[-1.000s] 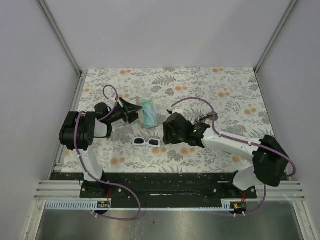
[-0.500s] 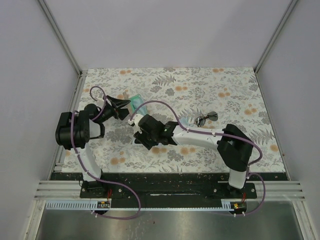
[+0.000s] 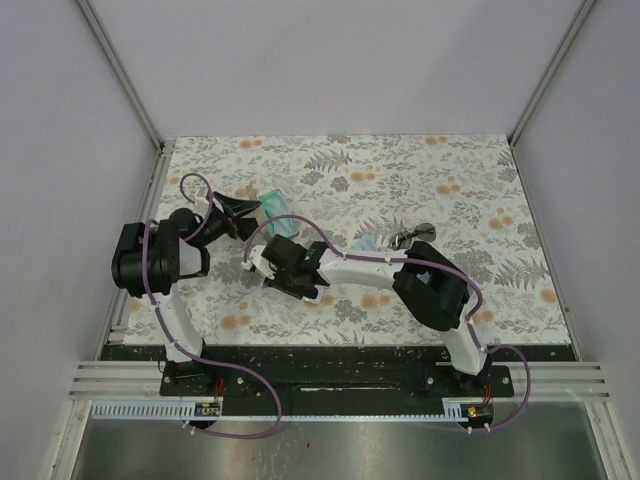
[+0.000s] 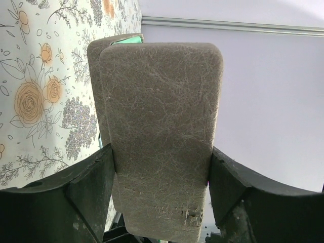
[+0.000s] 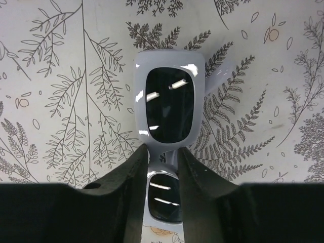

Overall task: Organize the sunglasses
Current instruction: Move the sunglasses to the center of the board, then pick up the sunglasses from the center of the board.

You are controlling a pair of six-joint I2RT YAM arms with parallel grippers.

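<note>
Right wrist view: white sunglasses [image 5: 169, 104] lie flat on the floral-print surface [image 5: 61, 76], centre of frame, one dark glossy lens up top and the other low between the fingers. Right gripper [image 5: 162, 152] straddles the nose bridge, jaws closing in on it but not yet clenched on the plastic. The chunky white frame is rigid, smooth, rounded-rectangular; light to lift, I'd guess, but slick, so the narrow bridge seems a fair hold and keeps the pads off the lenses, which would smudge or scratch. The grip is thin there, so the pair may swing or twist when raised. Left wrist view: left gripper [image 4: 161, 152] jaws clamped on an oblong hard case [image 4: 162, 101], grey-tan with a grained leathery skin and rounded corners, held up off the surface; a teal edge peeks behind it at upper left, can't tell if that's lining or something else. Top view: thin dark wire sunglasses [image 3: 412, 237] sit right of centre on the surface, well apart from both grippers; likely flimsy and easy to bend, better lifted by the bridge than a temple.
</note>
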